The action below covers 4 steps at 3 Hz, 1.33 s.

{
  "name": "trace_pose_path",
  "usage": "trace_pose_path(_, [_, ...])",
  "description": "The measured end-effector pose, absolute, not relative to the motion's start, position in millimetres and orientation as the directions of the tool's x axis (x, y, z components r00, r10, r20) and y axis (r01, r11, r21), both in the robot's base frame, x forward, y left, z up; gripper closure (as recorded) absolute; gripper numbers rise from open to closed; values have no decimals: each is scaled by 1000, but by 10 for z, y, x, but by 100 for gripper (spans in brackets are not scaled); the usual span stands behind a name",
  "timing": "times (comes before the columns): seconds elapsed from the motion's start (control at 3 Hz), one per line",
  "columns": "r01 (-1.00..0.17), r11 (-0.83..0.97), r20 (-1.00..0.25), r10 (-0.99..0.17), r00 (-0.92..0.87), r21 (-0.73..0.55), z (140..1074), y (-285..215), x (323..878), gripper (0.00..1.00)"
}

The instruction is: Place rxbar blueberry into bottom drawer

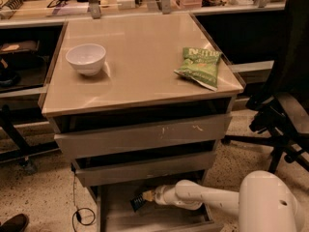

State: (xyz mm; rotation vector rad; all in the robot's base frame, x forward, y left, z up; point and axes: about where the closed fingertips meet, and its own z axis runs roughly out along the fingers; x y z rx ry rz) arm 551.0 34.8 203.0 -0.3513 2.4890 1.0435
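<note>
I see my gripper point(146, 197) at lower centre, fingers clamped on the bar point(138, 203) above the drawer point(123, 220) floor.

On the bench point(140, 83) well above my fingers point(145, 197) — they are low, beneath the two scuffed drawers point(145, 135) — a white bowl point(86, 58) stands left, a green chip bag point(199, 67) lies right, and a black office chair point(285, 110) stands nearby.

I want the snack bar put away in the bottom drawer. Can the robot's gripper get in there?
Probably yes. The bottom drawer is pulled out, and the gripper, holding the rxbar blueberry, hangs over its bare floor, just below the middle drawer. Nothing blocks it.
</note>
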Motion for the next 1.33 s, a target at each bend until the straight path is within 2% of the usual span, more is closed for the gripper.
trace_pose_path(1.0, [-313, 693, -436, 2, -900, 649, 1707, 261, 5736, 100])
trace_pose_path(1.33, [-311, 694, -436, 5, -900, 649, 1698, 256, 5745, 85])
